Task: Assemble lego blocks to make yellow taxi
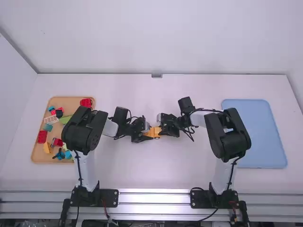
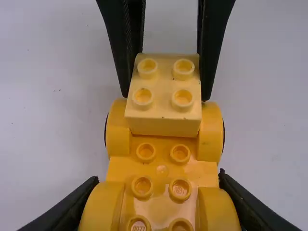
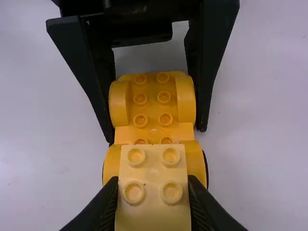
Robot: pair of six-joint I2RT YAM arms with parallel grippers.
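Two black grippers meet over a white table [image 1: 161,175], working at one small yellow vehicle. At the clock's centre is its orange-yellow wheeled base [image 2: 162,169], with raised studs and rounded wheel covers. The left gripper [image 1: 147,134] comes in from nine o'clock, its fingers closed along both sides of the base, so the base lies between them. The right gripper [image 1: 164,130] comes in from three o'clock, its fingers pinching a paler yellow four-stud brick [image 3: 153,185]. That brick lies over the base's three o'clock end, between two wheel covers; whether it is fully pressed down cannot be told.

Well apart from the vehicle, toward nine o'clock, is a light wooden tray [image 1: 71,102] of loose pieces. On its clock face, a red brick [image 1: 85,102] sits near one, a green piece [image 1: 65,119] is near the centre, and another red brick [image 1: 42,136] is near eight. Toward three o'clock from the vehicle, beyond the right gripper, is a flat blue tray [image 1: 258,137].
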